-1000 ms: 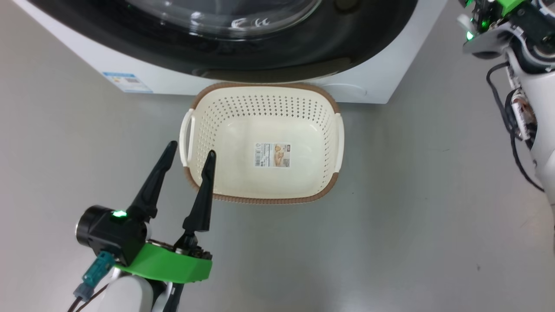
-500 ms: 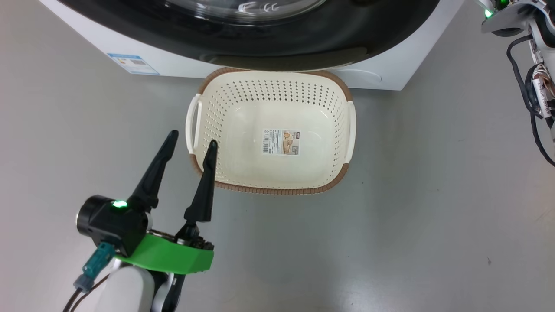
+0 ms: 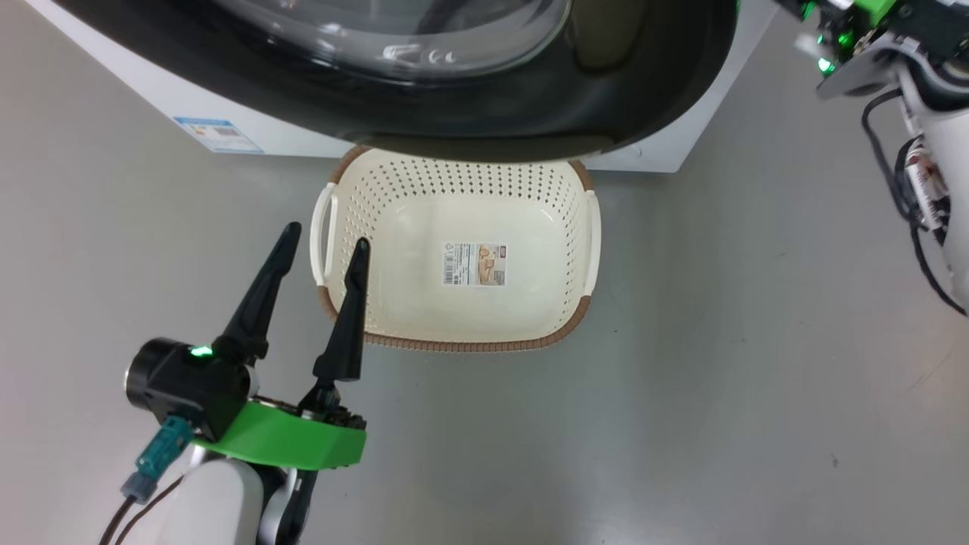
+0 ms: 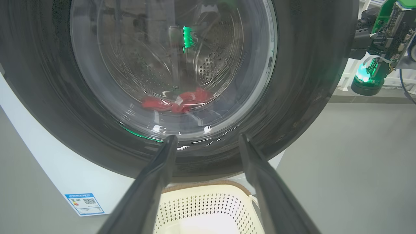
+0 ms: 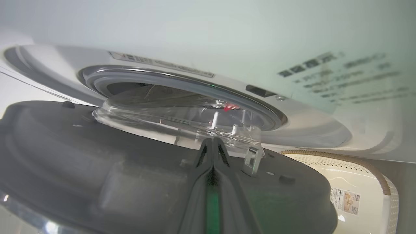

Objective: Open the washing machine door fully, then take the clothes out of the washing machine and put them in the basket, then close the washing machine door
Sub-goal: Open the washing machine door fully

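Note:
The washing machine door (image 3: 530,113), black-rimmed with a clear glass bowl, stands partly open and overhangs the far rim of the cream basket (image 3: 454,344) on the floor. Red clothes (image 4: 182,102) lie in the steel drum, seen through the door glass. My left gripper (image 3: 326,235) is open, holds nothing, and hovers by the basket's left handle, pointing at the door (image 4: 308,97). In the right wrist view my right gripper (image 5: 213,140) is shut with nothing in it, its tips lying along the door's dark inner face (image 5: 81,162) beside the glass bowl (image 5: 162,120).
The white washing machine (image 3: 151,98) carries a blue label (image 3: 217,135) low on its front. Grey floor surrounds the basket. My right arm's white casing and black cables (image 3: 931,151) hang at the right edge. A grey rubber ring (image 5: 195,81) frames the drum opening.
The door has swung further out and now covers the basket's far rim. The head camera has shifted a little. My left gripper keeps its place and stays open.

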`<state>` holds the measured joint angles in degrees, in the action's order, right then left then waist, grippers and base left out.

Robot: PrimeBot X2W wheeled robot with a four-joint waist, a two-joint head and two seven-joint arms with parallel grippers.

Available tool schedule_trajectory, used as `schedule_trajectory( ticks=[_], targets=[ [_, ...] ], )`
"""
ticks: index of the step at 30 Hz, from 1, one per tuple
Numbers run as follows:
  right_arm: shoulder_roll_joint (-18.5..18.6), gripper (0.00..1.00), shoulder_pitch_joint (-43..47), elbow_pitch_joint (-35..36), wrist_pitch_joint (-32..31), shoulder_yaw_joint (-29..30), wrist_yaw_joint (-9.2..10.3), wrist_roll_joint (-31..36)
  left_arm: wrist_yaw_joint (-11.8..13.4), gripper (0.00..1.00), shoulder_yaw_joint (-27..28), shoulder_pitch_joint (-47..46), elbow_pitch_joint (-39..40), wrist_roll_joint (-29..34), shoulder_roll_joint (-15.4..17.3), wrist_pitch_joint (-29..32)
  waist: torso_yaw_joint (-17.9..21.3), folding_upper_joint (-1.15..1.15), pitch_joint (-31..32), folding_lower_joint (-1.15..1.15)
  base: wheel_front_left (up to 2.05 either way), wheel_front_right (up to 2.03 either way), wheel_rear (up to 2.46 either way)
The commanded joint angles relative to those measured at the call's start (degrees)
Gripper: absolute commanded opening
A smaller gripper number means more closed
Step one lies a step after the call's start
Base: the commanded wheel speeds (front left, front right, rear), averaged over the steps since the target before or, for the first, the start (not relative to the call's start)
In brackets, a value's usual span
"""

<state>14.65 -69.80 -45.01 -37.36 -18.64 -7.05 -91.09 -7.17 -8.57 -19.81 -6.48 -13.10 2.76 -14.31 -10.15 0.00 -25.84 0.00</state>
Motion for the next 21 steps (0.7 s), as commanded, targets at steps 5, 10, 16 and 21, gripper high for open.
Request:
schedule_trajectory(
  ticks=[5,10,16,21],
  targets=[
    [-3.36,0.00,3.65,2.75,-2.24,-2.53,-0.44,1.07,-0.32,1.00,2.23,0.67,0.93,0.14,0.84,-0.69,0.84,0.00,1.78,0.00,0.00,0.00,0.00],
    [-4.14,0.00,5.96,3.29,-3.10,-3.37,-0.44,0.98,-0.32,1.00,2.29,1.31,0.45,-0.12,0.96,-0.69,1.20,0.00,3.31,0.00,0.00,0.00,0.00],
    [-4.64,0.00,7.30,3.97,-3.87,-3.71,-0.44,0.76,-0.32,1.00,2.61,1.95,0.58,-0.12,1.24,-0.69,1.64,0.00,4.19,0.00,0.00,0.00,0.00],
    [-4.76,0.00,7.57,4.16,-3.70,-3.71,-0.44,0.96,-0.32,1.00,3.11,2.15,0.81,0.01,1.39,-0.69,2.13,0.00,4.26,0.00,0.00,0.00,0.00]
  ],
)
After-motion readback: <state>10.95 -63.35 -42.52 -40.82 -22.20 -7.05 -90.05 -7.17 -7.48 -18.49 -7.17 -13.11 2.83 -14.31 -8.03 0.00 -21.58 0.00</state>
